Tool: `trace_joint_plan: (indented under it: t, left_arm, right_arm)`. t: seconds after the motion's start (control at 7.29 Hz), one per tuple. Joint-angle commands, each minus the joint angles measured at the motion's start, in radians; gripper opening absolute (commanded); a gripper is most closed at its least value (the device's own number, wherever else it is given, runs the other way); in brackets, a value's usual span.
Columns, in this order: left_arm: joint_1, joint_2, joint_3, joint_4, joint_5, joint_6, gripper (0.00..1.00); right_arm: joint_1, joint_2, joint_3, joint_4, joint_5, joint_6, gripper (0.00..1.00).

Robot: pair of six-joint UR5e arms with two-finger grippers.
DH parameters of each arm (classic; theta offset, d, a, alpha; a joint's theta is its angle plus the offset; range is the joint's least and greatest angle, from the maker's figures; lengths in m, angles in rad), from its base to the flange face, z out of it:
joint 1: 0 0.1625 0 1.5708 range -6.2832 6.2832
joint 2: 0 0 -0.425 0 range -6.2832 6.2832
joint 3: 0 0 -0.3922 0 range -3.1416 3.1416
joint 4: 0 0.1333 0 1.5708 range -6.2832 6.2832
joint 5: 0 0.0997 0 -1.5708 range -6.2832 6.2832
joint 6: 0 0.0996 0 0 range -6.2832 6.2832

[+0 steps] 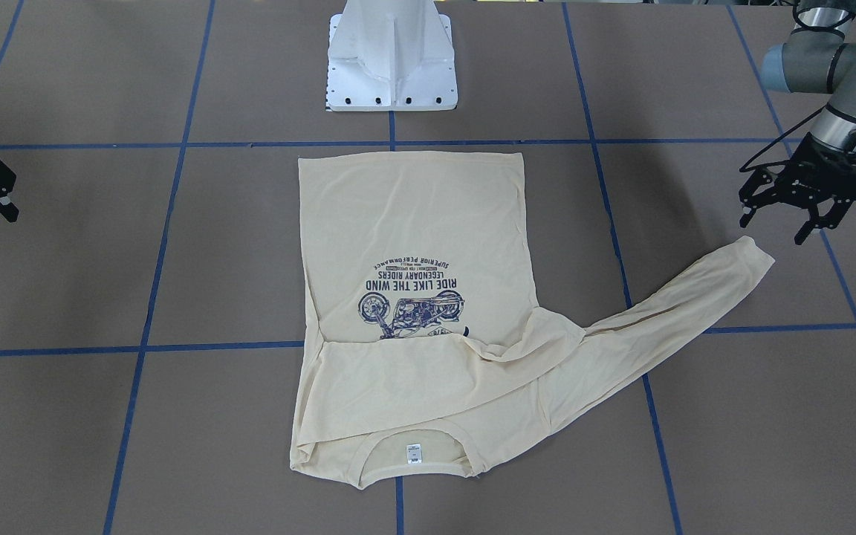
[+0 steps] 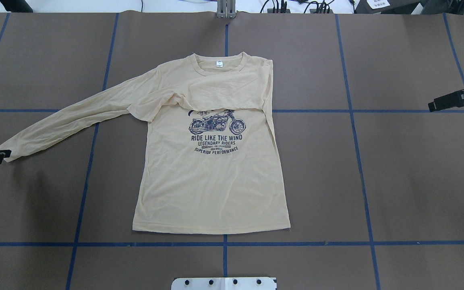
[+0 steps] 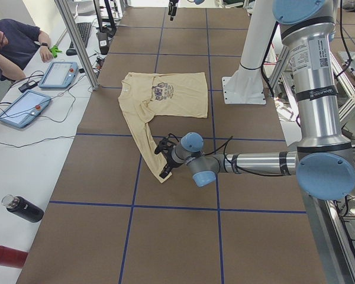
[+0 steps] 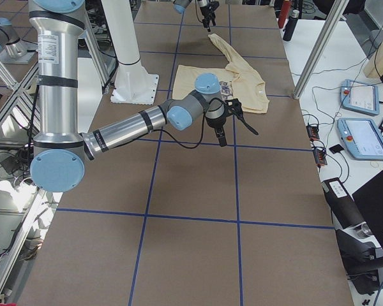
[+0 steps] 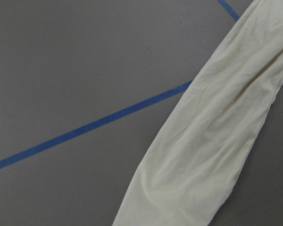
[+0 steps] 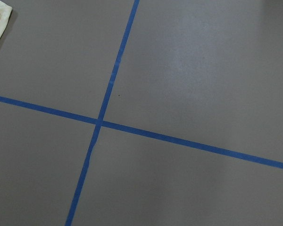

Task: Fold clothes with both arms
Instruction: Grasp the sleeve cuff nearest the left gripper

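**One sleeve folded, one outstretched: a cream T-shirt (image 2: 212, 185) lies on the desk (image 2: 397, 181) between two released grippers.**

From the left of the overhead view, we see the left gripper (image 1: 772, 229) released, jaws spread and grasping nothing, just beside the cuff of the outstretched sleeve (image 2: 75, 117), which runs diagonally up to the shoulder. The shirt lies flat and print-up at the desk's centre, with its collar away from the robot and its hem toward the white pedestal base (image 2: 224, 283). Its other sleeve (image 2: 216, 94) is folded across the chest, covering the top of the motorcycle print (image 2: 217, 124). At far right, well apart from the cloth, the right gripper (image 4: 236, 135) hangs over the brown surface, jaws spread, grasping nothing.
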Motion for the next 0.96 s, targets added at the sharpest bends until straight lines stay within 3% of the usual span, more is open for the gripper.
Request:
trace_joint_plan:
  t: [0.0, 0.41, 0.82]
  left_arm:
    - [0.041, -0.012, 0.032, -0.008, 0.013, 0.001, 0.77]
    - [0.046, -0.040, 0.069, -0.008, 0.013, 0.007, 0.55]
    - [0.047, -0.038, 0.079, -0.009, 0.011, 0.012, 0.51]
  right_arm:
    - [0.000, -0.001, -0.001, 0.001, -0.002, -0.001, 1.00]
    - [0.000, -0.001, -0.001, 0.001, -0.004, -0.001, 1.00]
    - [0.000, 0.000, -0.001, 0.001, -0.007, -0.001, 1.00]
